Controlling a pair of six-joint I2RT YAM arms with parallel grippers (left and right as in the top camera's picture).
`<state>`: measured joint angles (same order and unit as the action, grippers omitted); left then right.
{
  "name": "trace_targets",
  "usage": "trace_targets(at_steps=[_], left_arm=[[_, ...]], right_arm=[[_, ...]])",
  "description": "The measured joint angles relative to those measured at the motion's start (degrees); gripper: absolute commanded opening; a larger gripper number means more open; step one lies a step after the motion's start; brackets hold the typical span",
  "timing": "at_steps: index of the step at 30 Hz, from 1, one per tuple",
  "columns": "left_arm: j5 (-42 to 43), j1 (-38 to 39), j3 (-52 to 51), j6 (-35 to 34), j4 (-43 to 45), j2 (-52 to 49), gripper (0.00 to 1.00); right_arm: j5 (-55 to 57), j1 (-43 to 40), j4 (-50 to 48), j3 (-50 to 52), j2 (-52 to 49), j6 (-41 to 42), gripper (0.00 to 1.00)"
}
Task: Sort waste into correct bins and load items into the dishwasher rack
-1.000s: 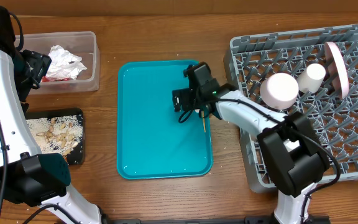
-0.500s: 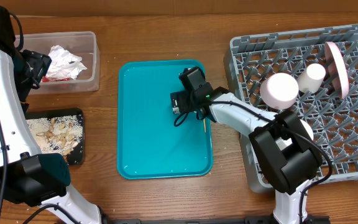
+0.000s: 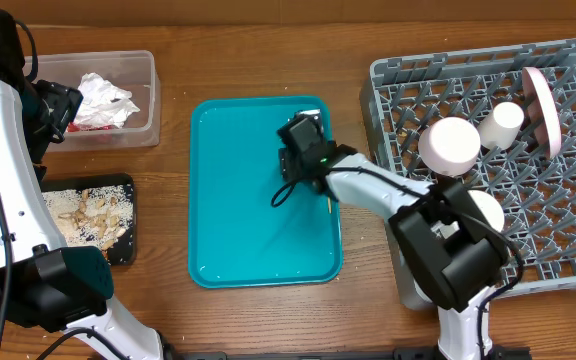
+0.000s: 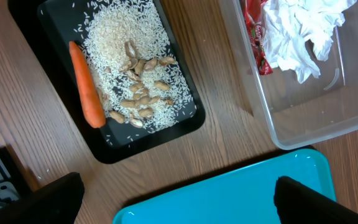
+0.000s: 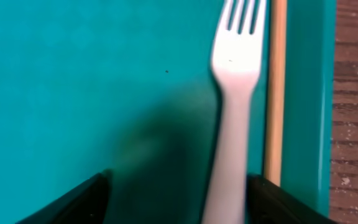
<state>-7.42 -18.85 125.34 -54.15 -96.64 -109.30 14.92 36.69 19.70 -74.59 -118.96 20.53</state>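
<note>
Straddling the fork [image 5: 235,124]: the right gripper [image 5: 179,202], its fingers spread apart at the two lower corners of the wrist view and closed on nothing
Fork: white plastic, lying flat on the teal tray [image 5: 73,93], tines toward the top of the wrist view; the handle runs down between the spread fingers, closer to the right-hand one
Stick [image 5: 275,93]: thin and wooden, lying just beside the fork and parallel to it, between the fork and the tray's raised edge
Right gripper from above: over the upper right part of the teal tray, near the middle of the overhead frame; the fork's tined end shows just above it there, and only a short end of the stick shows below it
Left gripper [image 4: 179,199]: fingers wide apart and holding nothing, dark tips at the lower corners of the wrist view, above a strip of wooden table [image 4: 216,81] and the teal tray's corner
Black tray [image 4: 114,146]: upper left of the left wrist view, holding a carrot [image 4: 84,84] along its left side, a spread of white rice [image 4: 123,37] and beige scraps [image 4: 138,93] on top of the rice
Clear tub [image 4: 328,106]: upper right of the same view, holding crumpled white napkins [image 4: 297,37] with a red wrapper [image 4: 253,31] against its left wall
Rack [image 3: 568,250]: grey, at the right of the overhead frame, well apart from both bins
In the rack: an upturned bowl [image 3: 450,145], a cup [image 3: 501,122] just beside it, a plate [image 3: 541,110] standing on edge near the upper right, and a second bowl [image 3: 483,210] partly hidden behind the right arm
</note>
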Motion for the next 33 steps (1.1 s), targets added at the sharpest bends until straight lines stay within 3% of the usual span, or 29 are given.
trace_targets(at_steps=[6,20,29,33], left_arm=[[0.0,0.0,0.0,0.0,0.0,0.0,1.0],[0.0,0.0,0.0,0.0,0.0,0.0,1.0],[0.0,0.0,0.0,0.0,0.0,0.0,1.0],[0.0,0.0,0.0,0.0,0.0,0.0,1.0]], right_arm=[[3.1,1.7,-0.3,-0.9,-1.0,0.8,0.72],[6.6,1.7,-0.7,-1.1,-1.5,2.1,0.27],[6.0,1.7,2.3,-2.3,-1.5,2.0,0.05],[3.4,1.6,5.5,-4.2,-1.7,2.1,0.04]])
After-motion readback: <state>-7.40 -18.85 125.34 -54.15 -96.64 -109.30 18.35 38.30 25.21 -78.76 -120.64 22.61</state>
